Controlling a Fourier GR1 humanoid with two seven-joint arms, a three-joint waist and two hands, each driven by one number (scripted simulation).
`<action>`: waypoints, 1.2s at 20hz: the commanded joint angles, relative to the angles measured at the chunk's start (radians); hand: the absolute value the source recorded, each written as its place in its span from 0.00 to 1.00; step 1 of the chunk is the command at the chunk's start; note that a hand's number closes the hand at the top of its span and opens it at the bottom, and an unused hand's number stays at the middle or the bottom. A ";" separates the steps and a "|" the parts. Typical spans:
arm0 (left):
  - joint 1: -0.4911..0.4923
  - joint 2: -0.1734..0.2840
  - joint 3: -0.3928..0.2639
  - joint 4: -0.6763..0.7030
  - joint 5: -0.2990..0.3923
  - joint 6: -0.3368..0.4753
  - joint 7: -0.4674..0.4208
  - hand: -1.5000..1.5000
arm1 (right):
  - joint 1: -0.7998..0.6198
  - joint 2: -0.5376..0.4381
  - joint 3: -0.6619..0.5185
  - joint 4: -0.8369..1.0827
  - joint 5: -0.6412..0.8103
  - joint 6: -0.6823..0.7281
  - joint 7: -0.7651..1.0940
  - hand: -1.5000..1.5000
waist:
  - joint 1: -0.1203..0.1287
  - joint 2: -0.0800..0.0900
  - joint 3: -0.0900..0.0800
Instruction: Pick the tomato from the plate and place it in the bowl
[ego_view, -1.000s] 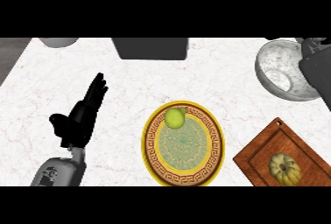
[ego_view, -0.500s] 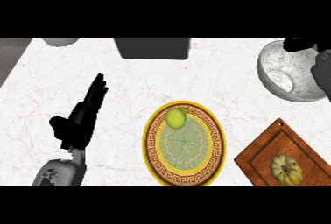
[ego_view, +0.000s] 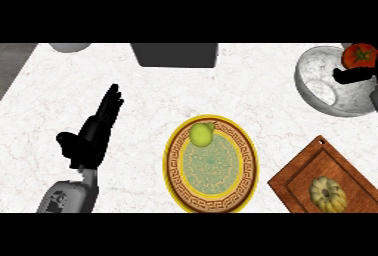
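A red tomato (ego_view: 362, 54) shows at the far right, over the back rim of the grey marbled bowl (ego_view: 319, 85). My right hand (ego_view: 353, 75) sits just beneath it, black fingers curled against its underside; most of that hand is cut off by the view's right edge. The yellow patterned plate (ego_view: 210, 192) lies in the middle and carries only a yellow-green fruit (ego_view: 201, 134) near its far rim. At the left, my left hand (ego_view: 96, 132) rests open on the counter, fingers pointing away.
A wooden cutting board (ego_view: 295, 182) with a small yellow squash (ego_view: 327, 194) lies at the lower right, close to the plate. A dark grey box (ego_view: 175, 54) and a grey round object (ego_view: 70, 46) stand along the back. The counter ends at the far left (ego_view: 13, 62).
The right hand has turned and shifted over the bowl toward the right edge, and the tomato now shows above its fingers. The left hand, the plate and the board have not moved.
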 joint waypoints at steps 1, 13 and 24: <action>-0.037 0.003 -0.002 -0.032 -0.014 0.011 0.061 0.50 | 0.057 0.006 -0.081 0.049 -0.095 0.101 -0.172 0.00 | -0.002 0.000 0.001; 0.021 0.015 0.030 0.013 0.006 -0.035 -0.021 0.50 | 0.030 0.004 -0.274 0.012 -0.246 0.036 -0.452 0.00 | -0.017 -0.009 -0.001; 0.099 -0.029 -0.005 -0.049 -0.035 -0.003 -0.029 0.50 | 0.084 -0.094 -0.425 -0.063 -0.431 0.250 -0.373 0.00 | -0.025 -0.014 -0.002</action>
